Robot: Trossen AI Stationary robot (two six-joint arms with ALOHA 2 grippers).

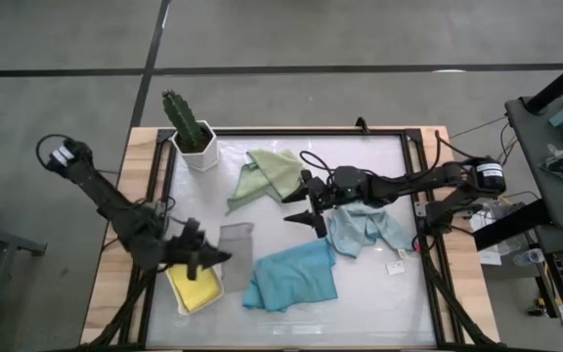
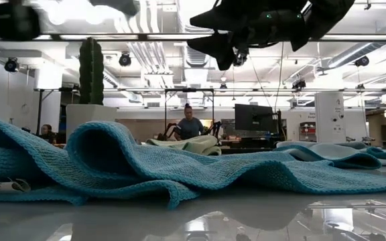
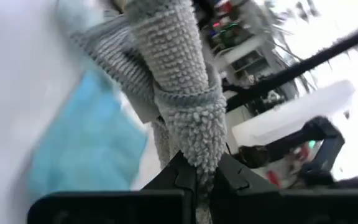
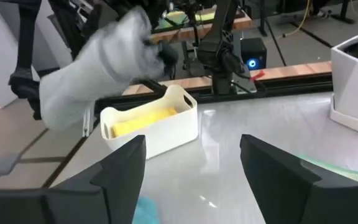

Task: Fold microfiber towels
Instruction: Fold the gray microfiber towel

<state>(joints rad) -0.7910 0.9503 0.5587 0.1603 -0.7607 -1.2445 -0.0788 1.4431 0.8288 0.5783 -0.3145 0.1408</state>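
My left gripper [image 1: 213, 259] is at the table's near left, beside the white tray [image 1: 213, 289], and is shut on the folded grey towel [image 1: 236, 249]. In the right wrist view the grey towel [image 4: 101, 65] hangs in the air above the tray [image 4: 166, 134]. A yellow towel [image 1: 194, 288] lies in the tray. My right gripper [image 1: 306, 205] hovers open over the table's middle, with nothing between its fingers. The teal towel [image 1: 291, 277] lies crumpled on the table near the front. The pale blue towel [image 1: 365, 230] lies right of centre, and the sage green one [image 1: 267, 174] farther back. My left gripper pinches one bunched end of the grey towel [image 3: 201, 149] between its two fingers [image 3: 178, 177]. It holds several layers. The fingers come about level from the table's left. The rest of the towel [image 3: 169, 62] sticks out beyond the fingertips, lifted clear of the table.
A cactus in a white pot [image 1: 195, 137] stands at the far left corner of the white work surface. A small tag [image 1: 396, 266] lies near the pale blue towel. In the low view the teal towel [image 2: 146, 167] fills the foreground. People sit in the room beyond the table.
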